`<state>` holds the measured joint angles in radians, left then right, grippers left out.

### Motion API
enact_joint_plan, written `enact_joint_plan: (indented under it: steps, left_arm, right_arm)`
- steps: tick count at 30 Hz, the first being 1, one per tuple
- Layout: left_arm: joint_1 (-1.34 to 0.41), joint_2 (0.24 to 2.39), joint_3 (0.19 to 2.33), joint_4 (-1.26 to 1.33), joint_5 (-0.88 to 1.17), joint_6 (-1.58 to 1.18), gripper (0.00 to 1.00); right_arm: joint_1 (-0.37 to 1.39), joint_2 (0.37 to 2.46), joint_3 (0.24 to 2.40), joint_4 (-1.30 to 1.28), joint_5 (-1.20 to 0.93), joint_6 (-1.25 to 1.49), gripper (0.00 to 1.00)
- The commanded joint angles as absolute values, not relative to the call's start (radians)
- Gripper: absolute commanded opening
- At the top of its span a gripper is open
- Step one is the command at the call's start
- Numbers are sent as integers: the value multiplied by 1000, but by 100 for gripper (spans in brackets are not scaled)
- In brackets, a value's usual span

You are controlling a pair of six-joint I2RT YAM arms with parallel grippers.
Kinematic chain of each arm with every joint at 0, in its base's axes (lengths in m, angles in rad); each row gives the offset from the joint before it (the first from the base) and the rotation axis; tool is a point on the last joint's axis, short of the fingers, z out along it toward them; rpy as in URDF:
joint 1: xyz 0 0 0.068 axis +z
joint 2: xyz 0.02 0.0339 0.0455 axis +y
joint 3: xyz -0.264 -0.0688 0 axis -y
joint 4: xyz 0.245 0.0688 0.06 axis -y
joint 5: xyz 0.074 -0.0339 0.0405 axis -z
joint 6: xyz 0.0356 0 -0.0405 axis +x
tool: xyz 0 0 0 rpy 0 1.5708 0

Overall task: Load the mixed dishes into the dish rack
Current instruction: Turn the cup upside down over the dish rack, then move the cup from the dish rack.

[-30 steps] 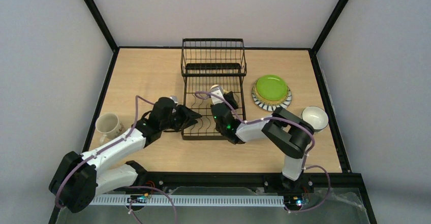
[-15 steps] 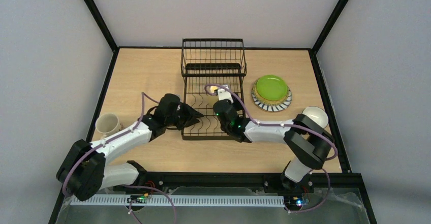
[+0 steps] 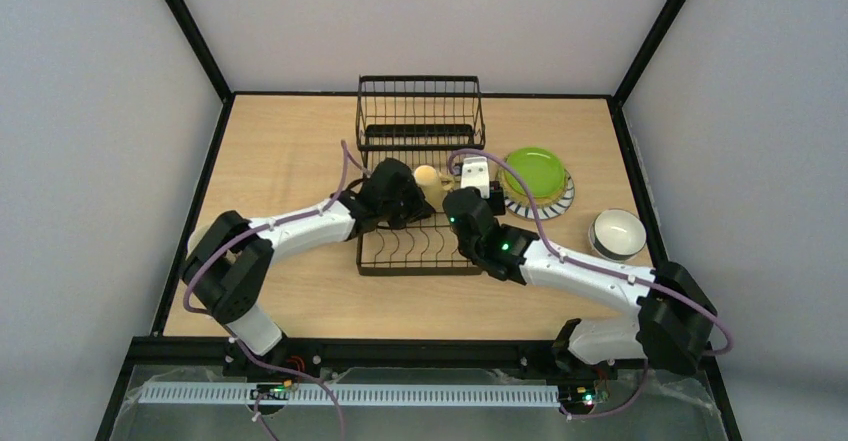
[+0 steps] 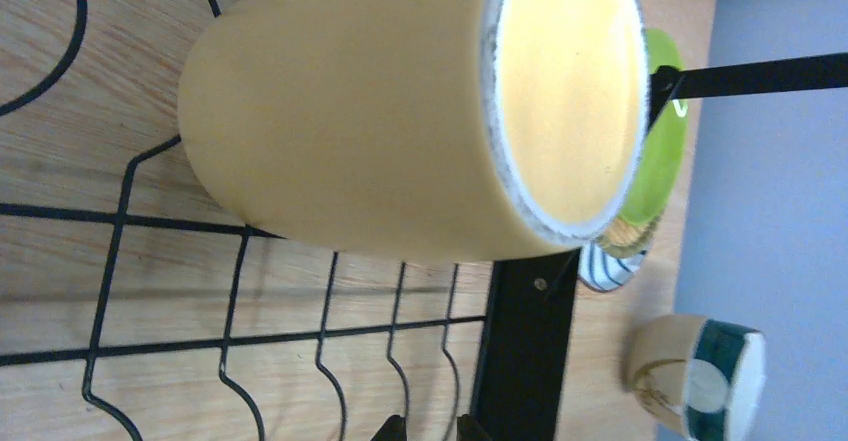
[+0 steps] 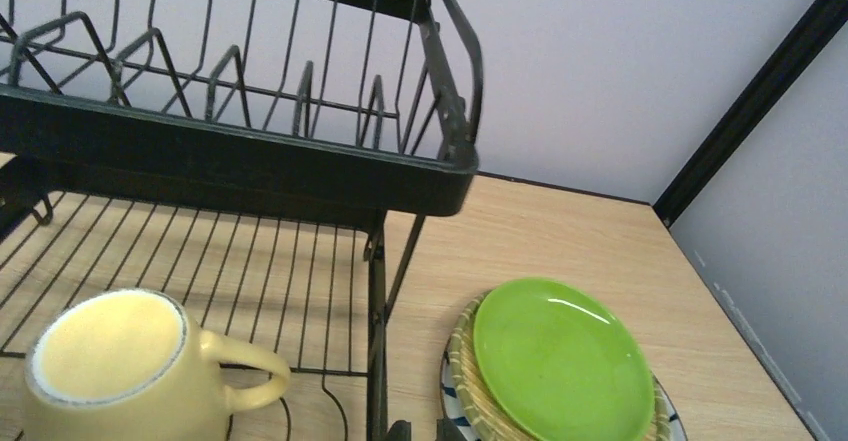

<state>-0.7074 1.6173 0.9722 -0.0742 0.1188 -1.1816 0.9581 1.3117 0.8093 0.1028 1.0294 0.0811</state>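
A pale yellow mug (image 3: 428,176) stands upside down and free on the low wire floor of the black dish rack (image 3: 420,136). It fills the left wrist view (image 4: 380,111) and sits at the lower left of the right wrist view (image 5: 110,371). My left gripper (image 3: 412,204) hangs just left of it, empty, its tips a narrow gap apart over the rack wires (image 4: 120,216). My right gripper (image 3: 476,189) is shut and empty at the rack's right edge (image 5: 375,291). Beside it the lime green plate (image 3: 533,171) (image 5: 560,361) tops a tan plate (image 5: 462,341) and a striped-rim plate (image 3: 520,206).
A white bowl with a dark outer band stands alone near the table's right edge. The rack's raised basket section (image 5: 240,156) overhangs the low floor at the back. My left arm's elbow (image 3: 225,256) lies over the table's left side. Black frame posts stand at the corners.
My left gripper swung right to the yellow mug and narrowed. My right gripper drew right to the rack's edge and shut. The cream mug at the left is now hidden by my left arm.
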Motion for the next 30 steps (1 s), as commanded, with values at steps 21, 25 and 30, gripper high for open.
enact_joint_plan:
  steps: [21, 25, 30]
  left_arm:
    - [-851, 1833, 1069, -51, -522, -823, 2]
    - [-852, 1878, 1102, -36, -538, -817, 2]
    - [-853, 1929, 1159, -29, -547, -806, 2]
  right_arm:
    - [965, 1214, 836, -20, 980, 87, 0]
    - [965, 1218, 836, -15, 978, 81, 0]
    - [965, 1221, 832, -11, 984, 75, 0]
